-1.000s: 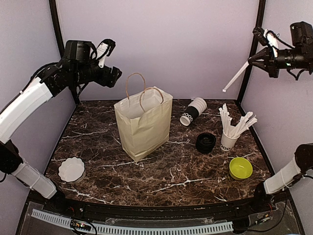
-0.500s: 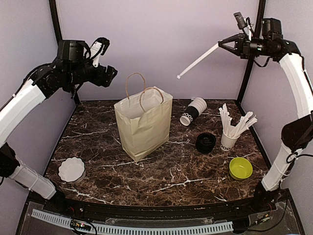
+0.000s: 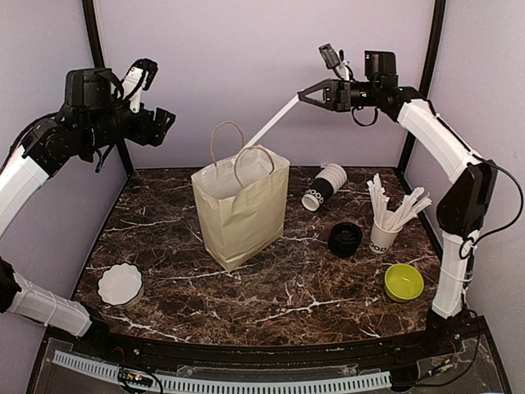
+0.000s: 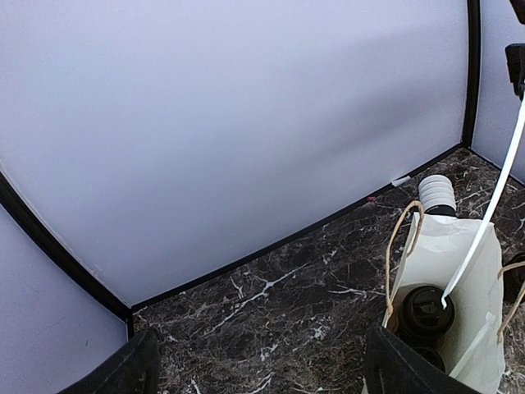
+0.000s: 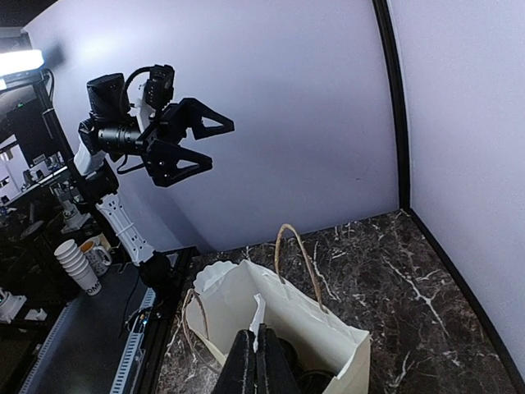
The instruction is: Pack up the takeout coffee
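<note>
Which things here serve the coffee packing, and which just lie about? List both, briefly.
Job: paper bag; lidded cups inside it; white stick held by the right tool, tip in the bag's mouth.
Lying about: toppled cup stack; black lids; cup of sticks; green bowl; white bowl.

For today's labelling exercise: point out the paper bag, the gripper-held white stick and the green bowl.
paper bag [image 3: 242,220]: top view, front face.
white stick [image 3: 271,122]: top view, mid-shaft.
green bowl [image 3: 404,281]: top view, bare inside.
</note>
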Tool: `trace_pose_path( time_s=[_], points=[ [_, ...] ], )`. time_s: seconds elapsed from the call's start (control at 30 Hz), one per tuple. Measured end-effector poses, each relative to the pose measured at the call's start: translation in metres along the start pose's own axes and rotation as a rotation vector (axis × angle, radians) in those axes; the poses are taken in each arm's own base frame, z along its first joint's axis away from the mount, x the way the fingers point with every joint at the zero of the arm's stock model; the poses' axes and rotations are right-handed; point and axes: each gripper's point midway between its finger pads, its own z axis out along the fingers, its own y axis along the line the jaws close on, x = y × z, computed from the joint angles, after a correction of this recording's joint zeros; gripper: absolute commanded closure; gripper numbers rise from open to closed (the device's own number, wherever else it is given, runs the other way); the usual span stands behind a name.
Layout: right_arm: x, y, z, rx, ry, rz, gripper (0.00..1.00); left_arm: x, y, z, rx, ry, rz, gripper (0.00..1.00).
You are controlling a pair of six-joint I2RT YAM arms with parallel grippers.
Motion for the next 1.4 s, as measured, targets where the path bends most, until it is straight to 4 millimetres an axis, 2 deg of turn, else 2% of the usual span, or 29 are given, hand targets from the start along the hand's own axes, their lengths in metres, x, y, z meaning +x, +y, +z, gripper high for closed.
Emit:
trace_pose_path(
  time_s=[0.23,0.57,0.63,0.7,0.8,0.9,1.03,1.13,1.2,1.27,1.3,1.37,1.4],
  points=[
    [0.044,-0.006,0.059,-0.027,0.072,0.089,1.00,0.006,-0.002,0.003,0.003,0.014,0.006,0.12],
    [0.120,-0.012,0.117,-0.011,0.248,0.169,0.99,0.027,-0.013,0.018,0.021,0.071,0.028,0.11],
    [0.134,-0.013,0.122,-0.006,0.284,0.184,0.87,0.030,-0.014,0.020,0.023,0.079,0.032,0.11],
    [0.144,-0.013,0.123,0.007,0.317,0.188,0.79,0.033,-0.015,0.021,0.024,0.084,0.035,0.11],
    [0.145,-0.017,0.118,0.049,0.340,0.159,0.63,0.035,-0.016,0.023,0.024,0.088,0.042,0.08],
    [0.138,-0.022,0.106,0.107,0.350,0.122,0.51,0.036,-0.018,0.027,0.025,0.092,0.047,0.06],
    [0.104,-0.024,0.072,0.224,0.327,0.033,0.44,0.038,-0.019,0.032,0.022,0.096,0.050,0.03],
    [0.067,-0.018,0.033,0.331,0.286,-0.054,0.40,0.037,-0.019,0.035,0.014,0.091,0.051,0.01],
    [0.045,-0.011,-0.004,0.431,0.259,-0.114,0.38,0.036,-0.018,0.038,0.004,0.087,0.049,0.01],
    [0.033,-0.007,-0.036,0.530,0.241,-0.149,0.36,0.034,-0.017,0.041,-0.012,0.081,0.046,0.01],
    [0.030,-0.006,-0.052,0.579,0.235,-0.158,0.30,0.034,-0.016,0.042,-0.020,0.078,0.045,0.01],
    [0.031,-0.010,-0.090,0.696,0.217,-0.150,0.06,0.032,-0.011,0.045,-0.050,0.072,0.038,0.01],
    [0.032,-0.012,-0.106,0.747,0.207,-0.132,0.02,0.031,-0.009,0.046,-0.063,0.070,0.032,0.01]
  ],
)
